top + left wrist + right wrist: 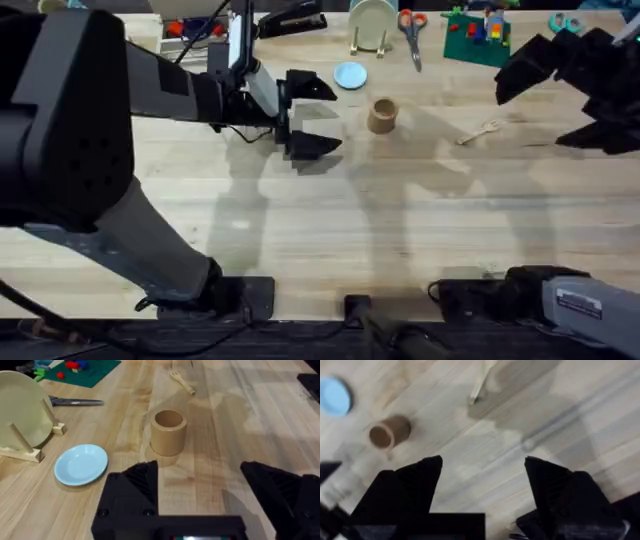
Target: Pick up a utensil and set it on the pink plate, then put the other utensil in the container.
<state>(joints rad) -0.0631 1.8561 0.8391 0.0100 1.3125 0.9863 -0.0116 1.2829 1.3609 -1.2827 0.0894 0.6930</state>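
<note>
While the fork (478, 132) lies flat on the bare desk (330, 220), well apart from the cup (382, 115) on the right arm's side, the second step is not yet done. From the left wrist, the cup's mouth looks hollow with nothing standing in it. I cannot tell how the first step stands, since the pictures give no sign of it. By my judgement, at least the fork's grasp, carry and drop remain.

The fork is pale, thin wood with a slim handle and short tines. It is light and lies so low that closing on it looks fiddly. The cup is a squat tan cylinder, matte and cork-like, with a thick wall. It stands upright.

Neither tool holds anything. The left tool (305, 116) hovers beside the cup on the left arm's side, its black fingers spread wide with the cup straight ahead of the gap. The right tool (572, 95) hangs beyond the fork from the cup, released too, its fingers well parted above the planks.

Just behind the cup sits a small round light-blue dish (350, 75), smooth and glossy with a shallow rim. Farther behind it, a cream plate (372, 18) leans in a wooden rack. Scissors (411, 30) and a green studded board (478, 38) lie beyond. The desk is pale planked wood with a fine grain.
</note>
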